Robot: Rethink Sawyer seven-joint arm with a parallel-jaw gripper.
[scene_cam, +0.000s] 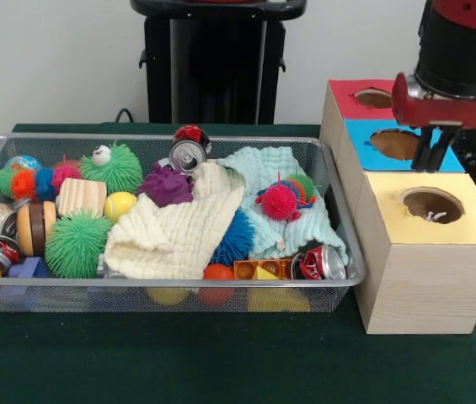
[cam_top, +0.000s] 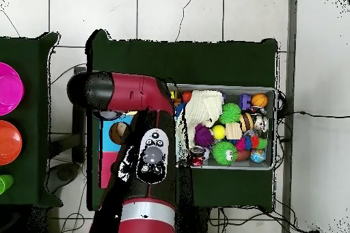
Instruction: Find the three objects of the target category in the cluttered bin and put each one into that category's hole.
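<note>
The gripper (scene_cam: pixel 436 156) hangs over the 3 boxes, above the yellow-topped box (scene_cam: pixel 427 252), well apart from the bin (scene_cam: pixel 162 290) on the table (scene_cam: pixel 221 362). Its jaws look nearly together and hold nothing I can see. Something pale lies inside the hole (scene_cam: pixel 432 204), perhaps a spotted wad already dropped. No wad shows in the bin; cloths (scene_cam: pixel 179 231) probably hide any remaining.

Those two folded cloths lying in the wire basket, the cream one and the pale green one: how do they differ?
The cream cloth lies nearer the camera and overlaps the pale green cloth. A red spiky ball sits on the green one; a purple spiky ball rests at the cream one's far edge. Both are waffle-textured and crumpled.
</note>
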